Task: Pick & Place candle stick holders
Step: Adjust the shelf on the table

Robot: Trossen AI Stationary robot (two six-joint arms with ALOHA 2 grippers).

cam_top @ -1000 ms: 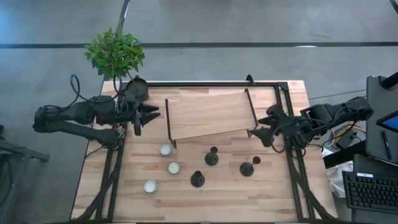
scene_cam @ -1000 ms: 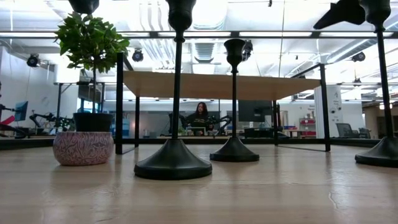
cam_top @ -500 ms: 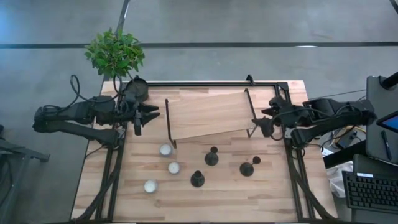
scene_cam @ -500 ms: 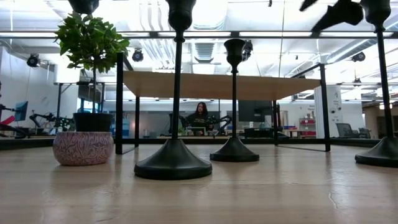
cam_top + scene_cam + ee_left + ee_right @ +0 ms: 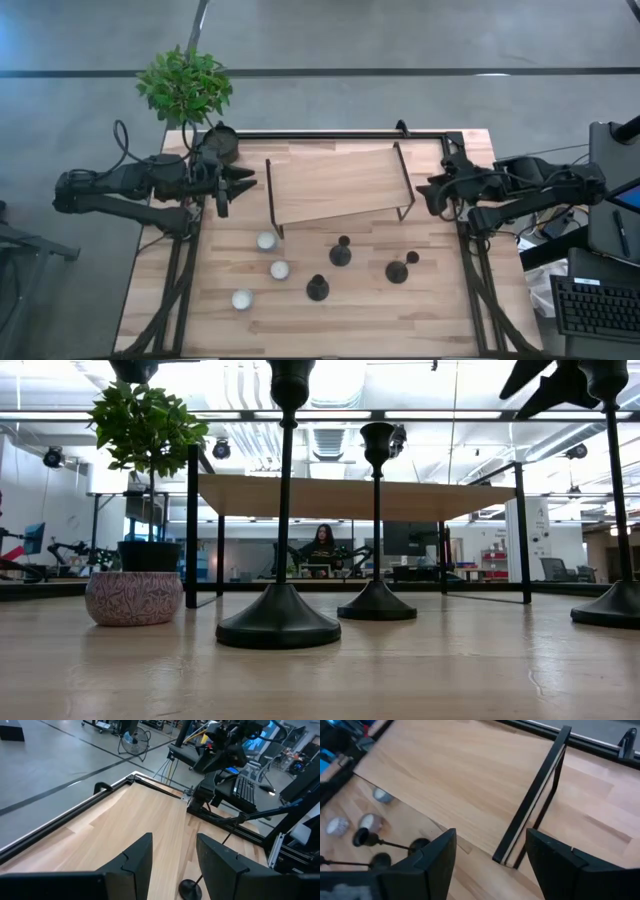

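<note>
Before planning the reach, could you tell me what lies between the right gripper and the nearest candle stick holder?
In the high view, only bare table separates the right gripper from the nearest candle stick holder.

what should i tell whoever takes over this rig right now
Left gripper: open, empty, waiting by the shelf's left end.
Right gripper: open, empty, by the shelf's right end.
Three candle stick holders stand on the table in front of the raised wooden shelf: left one, middle one, right one.
Done: nothing placed; the shelf top is bare.
Left: pick and place all three.
</note>
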